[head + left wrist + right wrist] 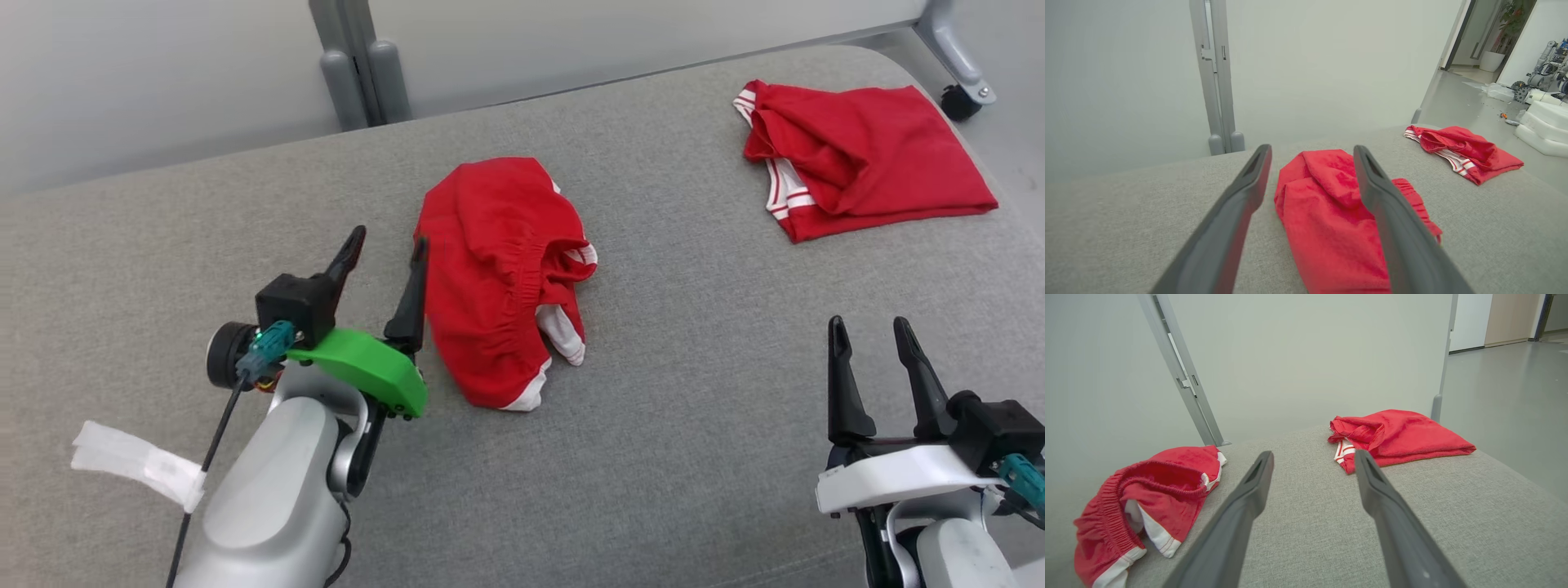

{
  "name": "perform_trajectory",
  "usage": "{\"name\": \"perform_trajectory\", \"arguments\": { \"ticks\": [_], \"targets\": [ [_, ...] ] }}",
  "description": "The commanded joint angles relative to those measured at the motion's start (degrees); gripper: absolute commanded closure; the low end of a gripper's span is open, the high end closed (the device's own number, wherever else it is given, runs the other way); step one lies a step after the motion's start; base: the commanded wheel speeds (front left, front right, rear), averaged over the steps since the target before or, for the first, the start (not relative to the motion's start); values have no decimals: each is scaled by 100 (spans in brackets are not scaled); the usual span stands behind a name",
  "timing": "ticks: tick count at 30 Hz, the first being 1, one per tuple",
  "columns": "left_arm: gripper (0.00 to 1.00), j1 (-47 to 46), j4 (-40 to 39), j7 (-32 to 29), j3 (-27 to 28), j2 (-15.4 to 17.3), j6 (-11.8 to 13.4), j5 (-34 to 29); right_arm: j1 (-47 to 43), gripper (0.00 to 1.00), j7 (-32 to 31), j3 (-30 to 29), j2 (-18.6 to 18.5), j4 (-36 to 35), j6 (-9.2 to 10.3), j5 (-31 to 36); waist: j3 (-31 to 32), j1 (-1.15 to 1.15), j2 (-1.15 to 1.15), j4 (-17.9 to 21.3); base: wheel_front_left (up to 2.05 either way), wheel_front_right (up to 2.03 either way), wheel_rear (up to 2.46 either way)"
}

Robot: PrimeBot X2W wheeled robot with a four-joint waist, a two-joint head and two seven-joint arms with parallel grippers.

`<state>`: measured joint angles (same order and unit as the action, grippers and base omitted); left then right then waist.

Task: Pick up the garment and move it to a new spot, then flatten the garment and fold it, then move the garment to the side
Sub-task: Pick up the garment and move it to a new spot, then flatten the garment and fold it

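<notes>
A crumpled red garment (pixel 502 273) with white trim and an elastic waistband lies in a heap at the middle of the grey padded table (pixel 694 392). My left gripper (pixel 388 237) hovers just left of it, jaws open and empty, its right finger close to the cloth's left edge. The left wrist view has the garment (pixel 1327 212) lying between and beyond the fingers. At the lower right, my right gripper (pixel 869 325) stands open and empty, well clear of the cloth. In the right wrist view the garment (pixel 1151 498) sits at the left.
A second red garment (pixel 857 155) lies folded at the table's far right corner, also seen as a folded garment (pixel 1396 437) ahead of the right gripper. A grey frame post (pixel 359 73) stands behind the table. A white tag (pixel 139 461) hangs off my left arm.
</notes>
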<state>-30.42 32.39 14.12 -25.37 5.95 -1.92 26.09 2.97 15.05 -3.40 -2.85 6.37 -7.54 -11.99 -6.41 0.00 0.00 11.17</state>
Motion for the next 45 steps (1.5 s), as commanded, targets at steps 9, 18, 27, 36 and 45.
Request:
{"name": "perform_trajectory", "arguments": {
  "ticks": [9,18,27,36,45],
  "targets": [
    [0,714,-582,105,451,513,249,-8,-244,0,16,-17,-7,-21,11,115,538,0,0,-714,0,0,0],
    [0,1719,-1389,107,912,1052,384,106,-377,0,16,43,-8,0,11,148,710,0,0,-946,0,0,0],
    [0,2604,-2030,106,1068,1133,367,49,-434,0,16,185,-104,-35,11,169,768,0,0,-1019,0,0,0],
    [0,3093,-2436,106,1240,1121,532,-6,-617,0,16,384,-193,-49,11,174,798,0,0,-1049,0,0,0],
    [0,3271,-2650,57,1278,1135,653,32,-734,0,16,509,-167,-135,11,165,828,0,0,-1054,0,0,0]
  ]
}}
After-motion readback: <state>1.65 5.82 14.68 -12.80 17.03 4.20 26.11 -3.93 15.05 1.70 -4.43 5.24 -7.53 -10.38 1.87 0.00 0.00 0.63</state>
